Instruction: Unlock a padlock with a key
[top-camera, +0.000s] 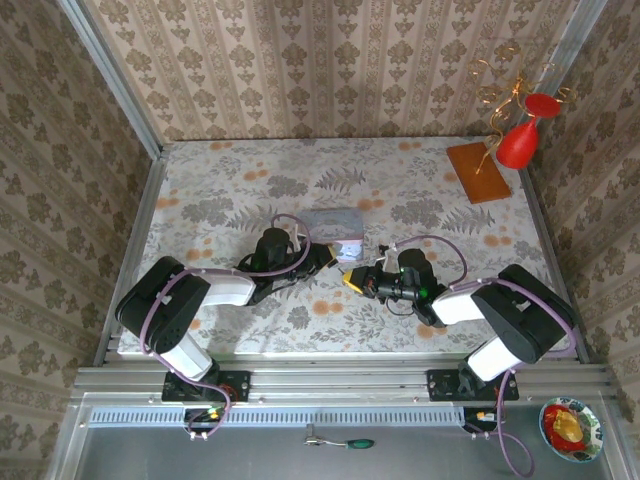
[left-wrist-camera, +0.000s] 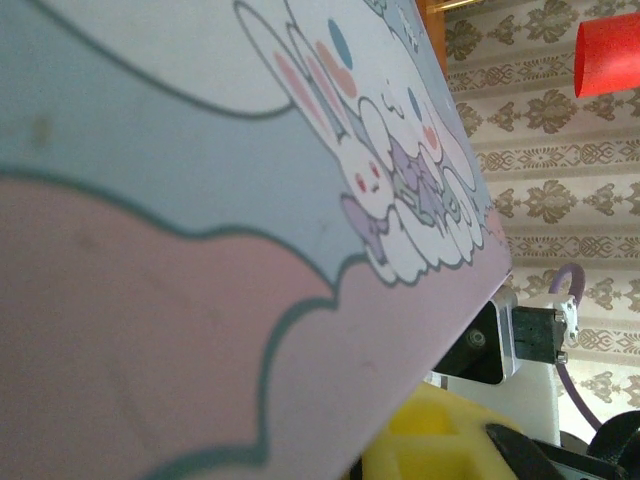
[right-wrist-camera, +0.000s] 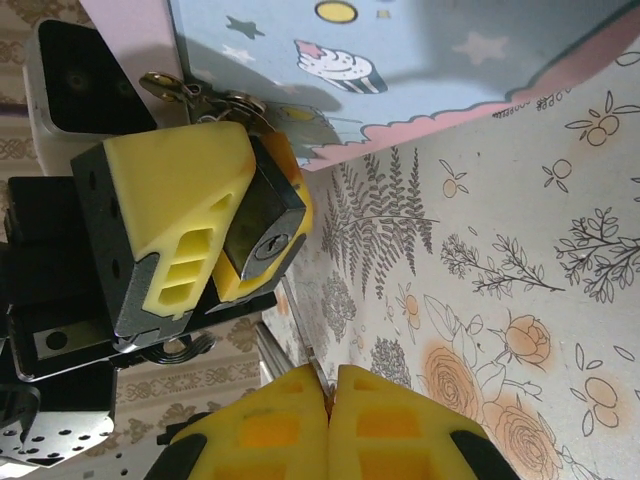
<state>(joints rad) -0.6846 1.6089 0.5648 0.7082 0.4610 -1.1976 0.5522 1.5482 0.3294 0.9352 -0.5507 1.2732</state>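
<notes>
Seen from above, the left end effector (top-camera: 333, 258) and right end effector (top-camera: 353, 279) meet on the floral bench (top-camera: 230, 190) beside a pale blue tin (top-camera: 335, 222). At the left wrist, the tin's cartoon lid looms close. From the right wrist, the left end effector clamps the padlock (right-wrist-camera: 262, 240) at the tin's edge, keyhole outward, while the right end effector's fingers press together.

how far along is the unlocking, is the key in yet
Done: the left gripper is clamped on the padlock, its empty keyhole facing the right gripper. In hand: the right gripper's fingers are pressed together, apart from it; whether they pinch the key I cannot tell. Left: insert, turn, free the shackle.
</notes>
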